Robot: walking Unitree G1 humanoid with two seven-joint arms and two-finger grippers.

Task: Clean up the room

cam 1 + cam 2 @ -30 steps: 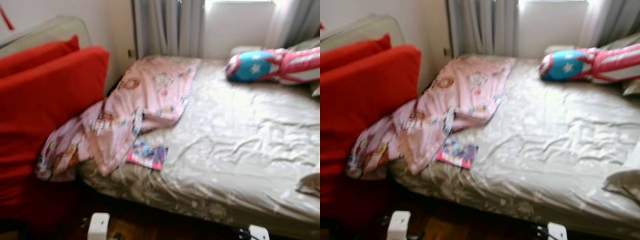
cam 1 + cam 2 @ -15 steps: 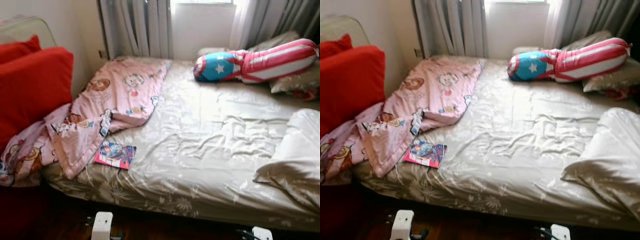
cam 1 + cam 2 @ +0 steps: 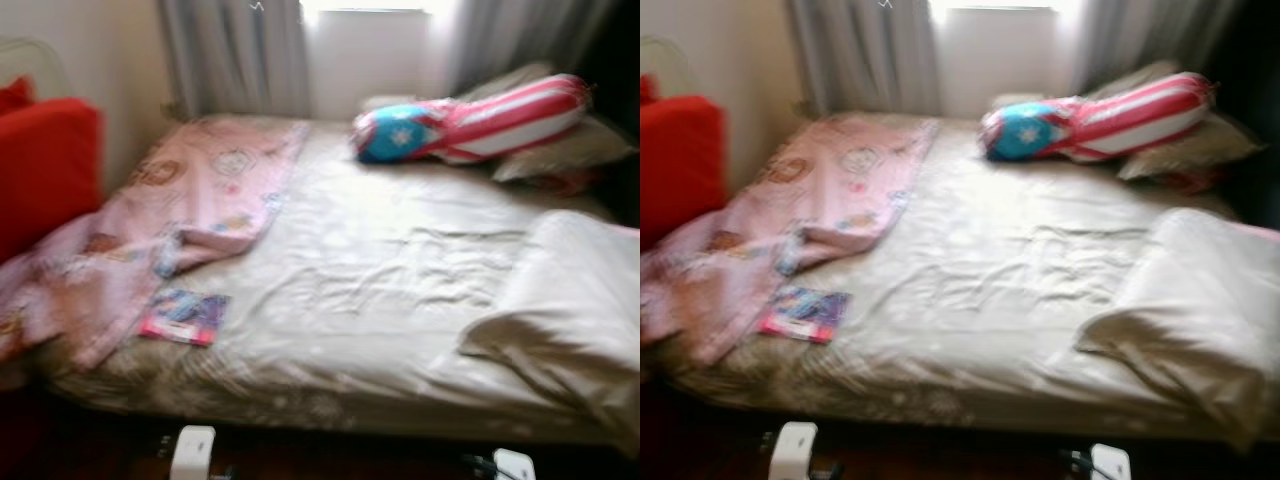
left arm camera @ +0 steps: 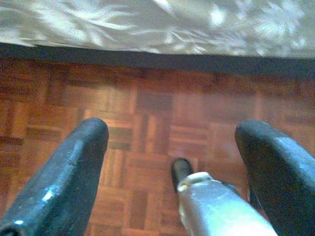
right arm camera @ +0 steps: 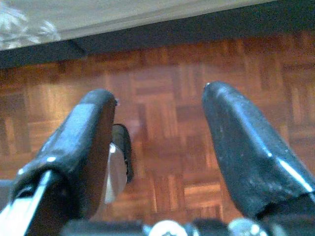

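Your head views, somewhat blurred, put the bed (image 3: pixel 400 290) square ahead with the small colourful book (image 3: pixel 183 316) lying flat near its front left edge, long axis roughly across the bed, touching or just under the hem of the rumpled pink blanket (image 3: pixel 170 215) that spills toward the red cushion (image 3: pixel 45 165). Farther back lies a red-white-and-blue striped bolster (image 3: pixel 470 118), long axis across the bed beside a pillow (image 3: pixel 560 150), and a bunched beige duvet (image 3: pixel 570 310) fills the right side. Your wrist views add the parquet floor (image 4: pixel 152 113) below the bed's edge: left gripper (image 4: pixel 172 162) and right gripper (image 5: pixel 157 142) both hang with fingers spread apart, holding nothing.

No readable text, booklet (image 3: pixel 184 316) cover blurred, star on blue cushion (image 3: pixel 404 133) only
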